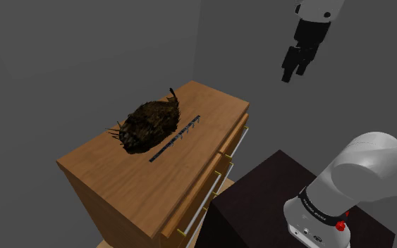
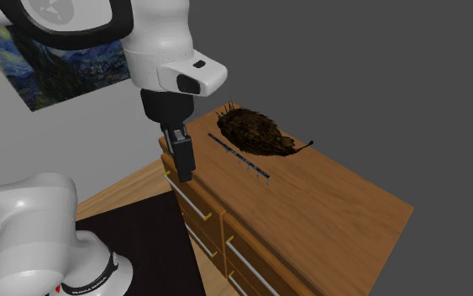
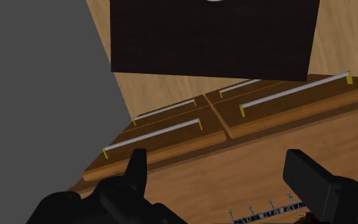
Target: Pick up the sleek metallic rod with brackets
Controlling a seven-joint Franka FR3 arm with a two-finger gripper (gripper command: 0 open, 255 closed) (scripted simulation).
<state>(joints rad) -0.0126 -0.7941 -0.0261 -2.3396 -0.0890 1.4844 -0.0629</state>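
Little of the task looks done. The pincer (image 1: 295, 65) hangs wide and empty, well above the front edge of the wooden surface (image 1: 133, 184), over the drawers (image 3: 165, 137). The rod (image 1: 175, 139) lies flat on the surface, below the pincer and further in from that edge, untouched. A dark bristly clump (image 1: 146, 125) sits close on the rod's side away from the pincer; I cannot tell whether they touch. By my judgement everything is left: move in over the rod, set the fingers across it, descend, close and lift, clear of the clump.
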